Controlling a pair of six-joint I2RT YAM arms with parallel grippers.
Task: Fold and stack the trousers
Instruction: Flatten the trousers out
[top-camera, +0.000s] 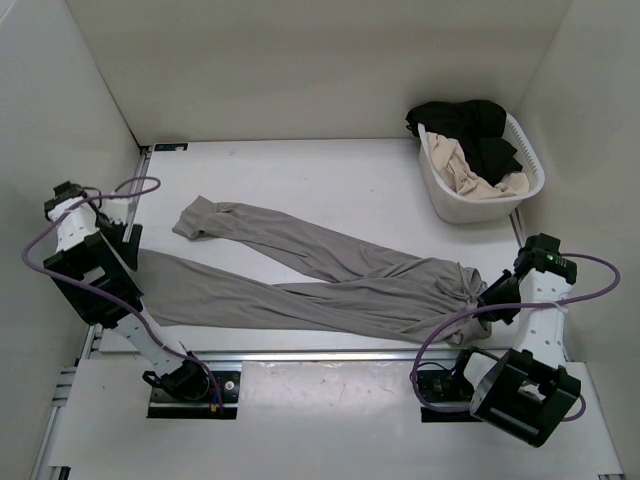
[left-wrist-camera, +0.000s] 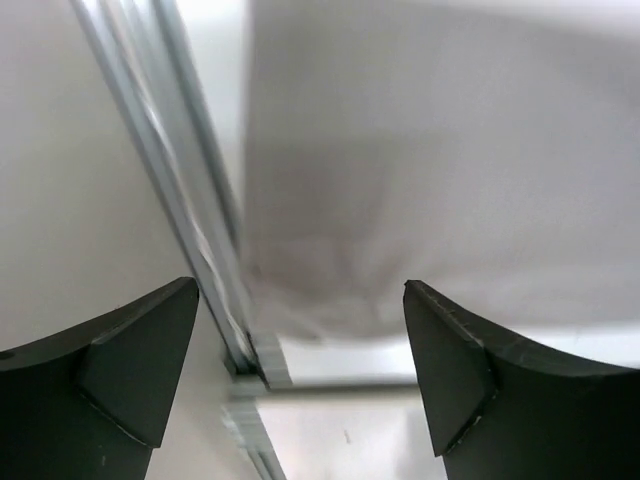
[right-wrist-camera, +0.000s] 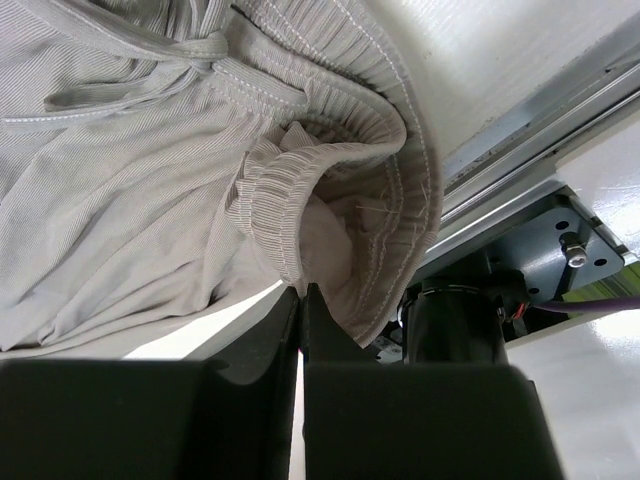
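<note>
The grey-taupe trousers (top-camera: 330, 285) lie spread across the table, with the two legs running left and the waistband bunched at the right. My right gripper (top-camera: 492, 293) is shut on the gathered elastic waistband (right-wrist-camera: 330, 200), and a fold of fabric is pinched at the fingertips of the right gripper (right-wrist-camera: 302, 290). My left gripper (left-wrist-camera: 300, 285) hangs open over the table's left edge with nothing between its fingers (left-wrist-camera: 450, 360). Just beyond the left gripper is the end of the near leg (left-wrist-camera: 430, 180). In the top view the left arm (top-camera: 95, 265) covers that leg end.
A white laundry basket (top-camera: 450, 200) at the back right holds a black garment (top-camera: 480, 125) and a beige-cream garment (top-camera: 465, 172). Aluminium rails (left-wrist-camera: 170, 180) run along the table's left and near edges. White walls close in on three sides.
</note>
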